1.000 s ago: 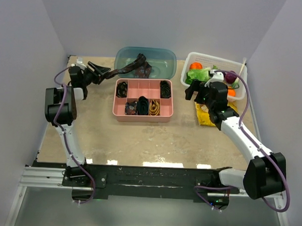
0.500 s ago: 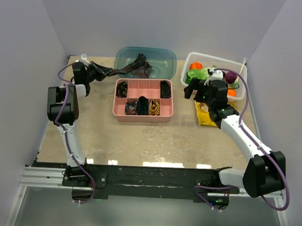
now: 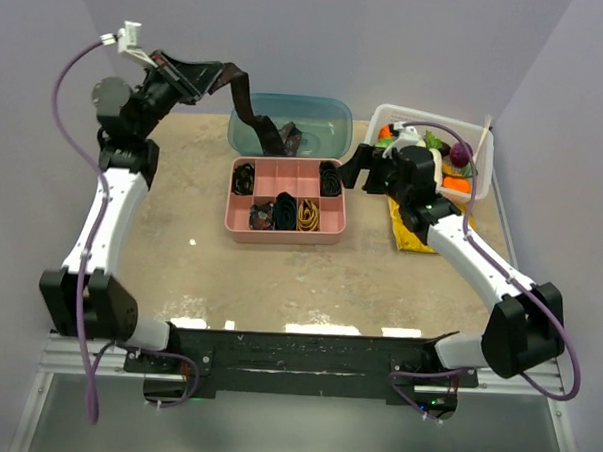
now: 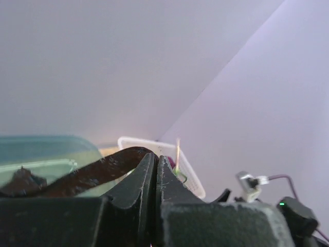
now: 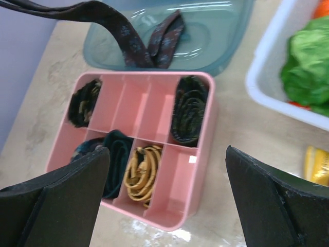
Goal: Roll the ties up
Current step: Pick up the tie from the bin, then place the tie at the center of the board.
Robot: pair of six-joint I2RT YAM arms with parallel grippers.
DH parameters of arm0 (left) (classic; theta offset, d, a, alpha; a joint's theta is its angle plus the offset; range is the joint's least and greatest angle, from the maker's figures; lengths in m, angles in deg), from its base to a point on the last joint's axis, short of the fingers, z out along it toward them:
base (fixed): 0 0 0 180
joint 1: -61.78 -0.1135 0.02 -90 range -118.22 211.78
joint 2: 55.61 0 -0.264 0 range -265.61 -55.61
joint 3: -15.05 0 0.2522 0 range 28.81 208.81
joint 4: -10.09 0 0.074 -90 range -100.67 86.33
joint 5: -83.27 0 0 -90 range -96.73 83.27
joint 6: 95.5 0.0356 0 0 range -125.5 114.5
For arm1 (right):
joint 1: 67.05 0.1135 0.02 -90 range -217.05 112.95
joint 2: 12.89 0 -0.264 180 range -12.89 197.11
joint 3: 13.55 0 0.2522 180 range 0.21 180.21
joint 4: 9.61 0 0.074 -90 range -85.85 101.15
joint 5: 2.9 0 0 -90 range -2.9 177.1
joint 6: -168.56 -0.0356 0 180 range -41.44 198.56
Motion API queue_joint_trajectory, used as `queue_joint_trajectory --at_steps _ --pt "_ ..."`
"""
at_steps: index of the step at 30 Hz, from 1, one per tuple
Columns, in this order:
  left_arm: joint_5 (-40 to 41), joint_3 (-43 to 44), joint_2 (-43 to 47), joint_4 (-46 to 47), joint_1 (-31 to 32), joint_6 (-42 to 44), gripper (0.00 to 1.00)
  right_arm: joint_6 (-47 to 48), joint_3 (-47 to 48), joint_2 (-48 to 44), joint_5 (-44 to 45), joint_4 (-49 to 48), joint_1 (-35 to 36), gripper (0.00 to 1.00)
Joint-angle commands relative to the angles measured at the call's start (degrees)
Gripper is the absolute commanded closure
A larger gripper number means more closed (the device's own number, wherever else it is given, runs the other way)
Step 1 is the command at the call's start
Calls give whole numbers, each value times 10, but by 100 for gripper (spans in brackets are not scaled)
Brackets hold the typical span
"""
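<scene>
**benchwatcher:** From where I'm standing, the left gripper (image 4: pixel 157 160) is pinched right down on the maroon tie (image 3: pixel 248 112), jaws pressed together with the fabric trapped between them. It's in the upper left of the overhead view, high above the table (image 3: pixel 279 275).

**knotguy:** Why so high?

**benchwatcher:** My guess is it's to draw the tie's length out of the teal tub (image 3: pixel 331 112). The strip droops from the fingers down over the rim, and the rest sits bunched inside the tub at top centre. You can't roll a heap, so you'd want it hanging straight first.

**knotguy:** And the other arm?

**benchwatcher:** The right gripper (image 5: pixel 164 200) is spread wide with nothing in it, hanging over the pink organizer (image 3: pixel 286 230) mid-frame. It looks parked there to catch or steady the dangling end, but that's only my read.

**knotguy:** So the organizer's for finished ones?

**benchwatcher:** Seems so. There's a black coil (image 5: pixel 189 108) in the top-right slot, a gold coil (image 5: pixel 144 172) in the bottom row and darker ones to the left. The three middle top slots have nothing in them, so there's room for this one.
</scene>
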Motion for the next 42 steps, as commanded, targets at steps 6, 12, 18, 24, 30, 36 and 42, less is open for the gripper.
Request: queue_joint_trajectory --at_steps 6,12,18,24,30,36,42 --pt "101 -118 229 -107 -8 76 100 -82 78 103 -90 -49 79 1" --pt "99 -136 293 -157 -8 98 100 -198 102 195 -166 -128 92 1" --pt "91 -166 349 -167 -8 104 100 -323 121 290 -211 -242 104 1" --pt "71 -186 404 -165 -8 107 100 -423 144 358 -218 -336 107 1" --pt "57 -190 446 -181 -8 113 100 -467 188 395 -197 -339 109 1" --pt "62 -186 477 -202 -8 124 100 -510 217 439 -189 -361 108 1" --pt "41 -190 495 -199 -8 120 100 -507 281 475 -174 -294 112 1"
